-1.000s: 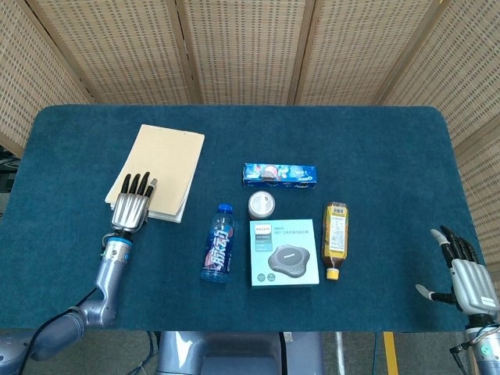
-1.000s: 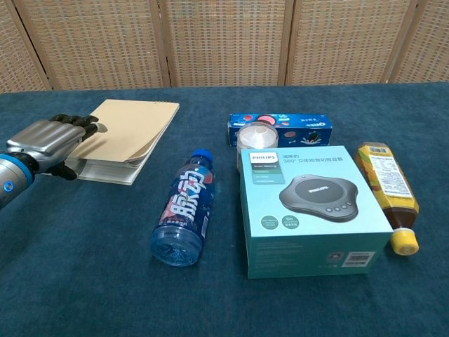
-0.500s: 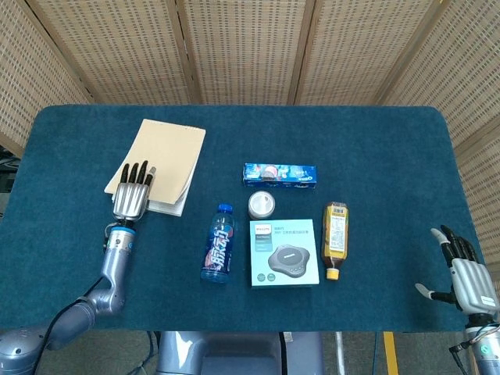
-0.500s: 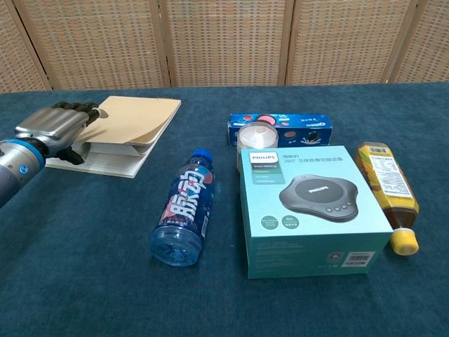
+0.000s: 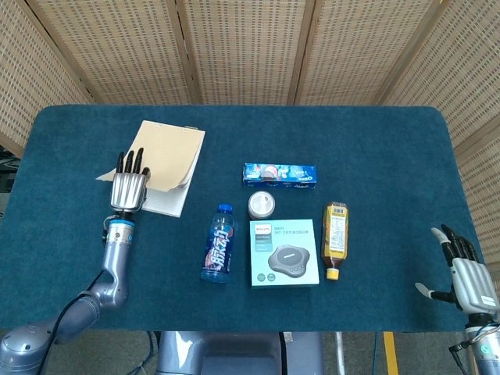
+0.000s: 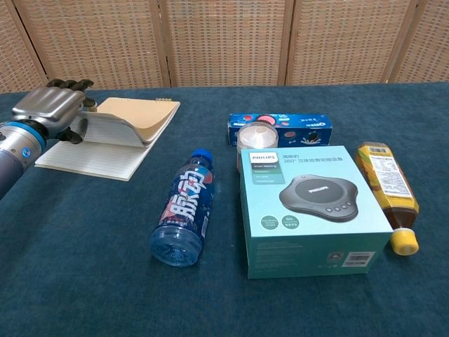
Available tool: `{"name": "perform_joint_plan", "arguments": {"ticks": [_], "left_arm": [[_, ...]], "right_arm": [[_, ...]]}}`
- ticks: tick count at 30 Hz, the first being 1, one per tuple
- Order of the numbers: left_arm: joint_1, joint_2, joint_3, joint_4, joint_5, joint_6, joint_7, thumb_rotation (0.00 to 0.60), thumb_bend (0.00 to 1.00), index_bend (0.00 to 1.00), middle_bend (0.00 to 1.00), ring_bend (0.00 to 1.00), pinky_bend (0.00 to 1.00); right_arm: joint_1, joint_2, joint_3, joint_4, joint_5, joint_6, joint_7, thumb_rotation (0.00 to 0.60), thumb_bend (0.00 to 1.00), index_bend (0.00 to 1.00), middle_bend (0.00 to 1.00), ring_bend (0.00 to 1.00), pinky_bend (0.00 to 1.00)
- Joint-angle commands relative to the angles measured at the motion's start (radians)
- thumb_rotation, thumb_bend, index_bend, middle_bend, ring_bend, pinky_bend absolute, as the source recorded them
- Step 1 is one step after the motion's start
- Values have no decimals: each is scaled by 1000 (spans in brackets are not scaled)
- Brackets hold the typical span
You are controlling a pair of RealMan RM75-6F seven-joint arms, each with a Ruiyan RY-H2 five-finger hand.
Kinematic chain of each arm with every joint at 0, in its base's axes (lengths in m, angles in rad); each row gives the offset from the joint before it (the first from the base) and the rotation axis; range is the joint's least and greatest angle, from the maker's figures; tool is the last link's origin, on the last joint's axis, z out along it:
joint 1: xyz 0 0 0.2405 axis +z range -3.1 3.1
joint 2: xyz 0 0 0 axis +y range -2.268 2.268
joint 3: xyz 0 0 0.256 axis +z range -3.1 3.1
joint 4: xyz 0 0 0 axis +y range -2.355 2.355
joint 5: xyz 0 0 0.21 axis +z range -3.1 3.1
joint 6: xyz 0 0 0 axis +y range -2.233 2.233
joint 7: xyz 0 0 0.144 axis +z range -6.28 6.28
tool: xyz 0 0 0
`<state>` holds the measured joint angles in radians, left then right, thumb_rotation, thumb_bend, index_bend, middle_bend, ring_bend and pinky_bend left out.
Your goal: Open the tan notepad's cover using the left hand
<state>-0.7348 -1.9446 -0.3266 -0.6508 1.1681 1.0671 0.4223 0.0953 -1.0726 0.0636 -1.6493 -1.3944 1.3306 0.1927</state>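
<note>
- Left hand (image 6: 48, 107) grips the near-left corner of the tan notepad's cover (image 6: 133, 118), fingers over it and thumb under it, holding it raised off the pages.
- Right hand (image 5: 466, 275) sits at the near right edge of the table, off the cloth's objects, fingers apart and holding nothing.
- Nearest the robot lies a teal boxed speaker (image 6: 310, 206), flat on the blue tablecloth (image 6: 84, 267).
- Just left of it a blue drink bottle (image 6: 184, 210) lies on its side, cap pointing away.
- Just right of the box a yellow sauce bottle (image 6: 387, 189) lies on its side, yellow cap toward the robot.
- Behind the box stands a small white-lidded jar (image 6: 257, 136), touching or nearly touching the box's far edge.
- Beyond the jar a blue cookie package (image 6: 280, 128) lies lengthwise.
- On the left of the table, the tan notepad (image 5: 160, 168) rests flat, well apart from the drink bottle; lined white pages (image 6: 91, 159) show beneath the lifted, bowed cover.
- Farthest back, woven wicker screen panels (image 5: 250, 47) close off the scene.
</note>
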Motion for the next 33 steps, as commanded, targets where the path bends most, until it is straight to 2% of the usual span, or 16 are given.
{"name": "perform_joint_plan", "arguments": {"ticks": [1,4,9,22,33], "left_arm": [[-4,-5,-2,17,0,4,-8,600,684,584,0,0,0],[-5,-9,-2,31,-1,2,-21,600,694,681,0,0,0],[-2,-13,9,47,10,13,-41,600,708,752,0,0,0],[59,14,75,-15,65,83,-58,600,710,785,0,0,0],[161,88,150,-187,112,176,-3,600,711,796,0,0,0]], "right_arm": [[0,1,0,-1,0,0,0,600,53,32,0,0,0],[0,1,1,-1,0,1,1,600,53,32,0,0,0],[-1,0,2,0,-2,5,5,600,53,32,0,0,0],[-2,-1,5,-1,-1,10,9,600,53,32,0,0,0],[-4,-3,6,-4,0,14,8,600,53,32,0,0,0]]}}
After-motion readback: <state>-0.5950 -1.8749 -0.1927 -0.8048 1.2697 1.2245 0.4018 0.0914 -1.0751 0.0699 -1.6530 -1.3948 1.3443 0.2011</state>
